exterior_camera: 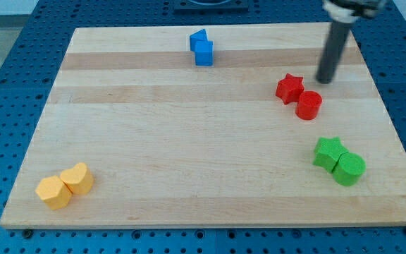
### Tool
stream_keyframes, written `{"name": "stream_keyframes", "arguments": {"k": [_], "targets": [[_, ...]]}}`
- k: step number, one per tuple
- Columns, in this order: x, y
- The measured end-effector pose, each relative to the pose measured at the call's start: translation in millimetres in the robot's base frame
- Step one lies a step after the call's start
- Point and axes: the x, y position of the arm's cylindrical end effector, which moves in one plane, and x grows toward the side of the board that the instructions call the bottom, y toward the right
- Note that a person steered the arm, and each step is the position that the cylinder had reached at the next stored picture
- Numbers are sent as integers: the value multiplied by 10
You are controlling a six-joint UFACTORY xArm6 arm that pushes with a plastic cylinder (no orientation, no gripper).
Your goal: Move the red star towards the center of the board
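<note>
Red star (289, 88) sits right of board (189, 141) center, touching red cylinder (309, 105), while my tip (325, 81), a bare rod holding nothing, is in motion just right of the star, slightly above, not touching.

board (189, 141): pale wood, smooth, visible grain
blocks (290, 88): matt plastic
rod (332, 53): dark, slight sheen

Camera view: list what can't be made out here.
- Arm: cut off by the view's top; only the rod shows, my tip right of and above the red star.
- Red star and red cylinder: touching or just apart, can't tell.
- Two blue blocks: overlapping; rear one's shape unclear.
- Two yellow blocks: shapes unclear.
</note>
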Motion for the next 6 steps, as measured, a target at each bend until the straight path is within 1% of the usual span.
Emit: {"name": "stream_keyframes", "arguments": {"k": [1, 2, 3, 5, 6], "targets": [[328, 477], [821, 511], [891, 121], [-3, -1158], [-112, -1395]]}}
